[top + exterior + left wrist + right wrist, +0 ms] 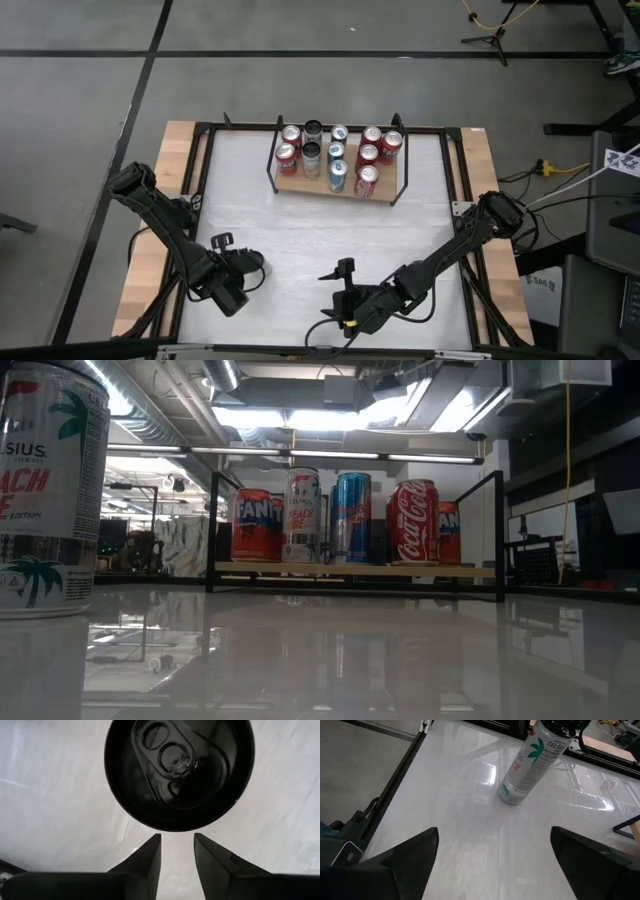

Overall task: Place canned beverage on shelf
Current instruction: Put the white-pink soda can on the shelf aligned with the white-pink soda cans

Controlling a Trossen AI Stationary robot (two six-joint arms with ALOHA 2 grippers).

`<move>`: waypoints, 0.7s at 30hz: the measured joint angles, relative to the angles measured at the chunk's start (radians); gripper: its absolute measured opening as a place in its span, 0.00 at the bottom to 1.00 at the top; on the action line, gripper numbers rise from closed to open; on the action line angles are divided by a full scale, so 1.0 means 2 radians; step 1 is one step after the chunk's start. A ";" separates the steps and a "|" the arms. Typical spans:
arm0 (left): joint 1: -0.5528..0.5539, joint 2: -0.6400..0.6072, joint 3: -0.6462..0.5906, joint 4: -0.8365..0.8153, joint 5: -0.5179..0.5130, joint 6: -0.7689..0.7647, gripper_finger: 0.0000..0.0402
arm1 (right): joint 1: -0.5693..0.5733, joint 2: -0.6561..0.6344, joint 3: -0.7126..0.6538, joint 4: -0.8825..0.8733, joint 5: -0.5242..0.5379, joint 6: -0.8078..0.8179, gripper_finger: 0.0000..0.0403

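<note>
- Risk, grip: the left gripper (177, 836) hangs directly over the tall white slim aluminium can with palm-tree print (530, 765), its fingers only narrowly parted and holding nothing; the gap looks smaller than the can's dark top, so lowering as it stands would probably press the lid rather than straddle the body, and the can might tip or skid on the glossy white tabletop (300, 240).
- Risk, placement: the small light-brown wooden shelf with black rod brackets (350, 569), at upper centre of the high view, is already crowded; a can brought in tilted or too low could likely knock the front row over, and free space looks limited to the front edge at lower left and lower right of the board and a narrow gap between the blue and red cans.
- Risk, carry: the can stands at lower left of centre in the high view, well apart from the shelf; a shallow hold near the rim could let it swing or slip on the way.
- Risk, arms: the right gripper (494, 832), jaws wide and empty, waits at lower centre of the high view, near the can; a crossing path might bring the arms together.
- Count, cans: one on the tabletop; eleven tops countable on the shelf, mostly red, some blue, two dark-topped.
- Count, others: one shelf; two arms; two grippers.
</note>
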State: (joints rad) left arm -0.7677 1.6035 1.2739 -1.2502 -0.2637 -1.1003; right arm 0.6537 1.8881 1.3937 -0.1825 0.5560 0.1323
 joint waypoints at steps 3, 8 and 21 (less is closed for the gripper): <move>0.000 0.000 0.000 0.000 0.000 -0.011 0.30 | 0.000 0.000 0.000 0.000 0.000 0.000 0.93; 0.000 0.000 0.000 0.000 0.002 -0.011 0.42 | 0.000 0.000 0.000 0.000 0.000 0.000 0.93; 0.000 0.000 0.000 0.001 0.011 0.005 0.77 | 0.000 0.000 0.000 0.000 0.000 0.000 0.93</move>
State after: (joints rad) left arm -0.7679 1.6035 1.2743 -1.2491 -0.2413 -1.0897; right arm 0.6537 1.8881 1.3937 -0.1825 0.5560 0.1322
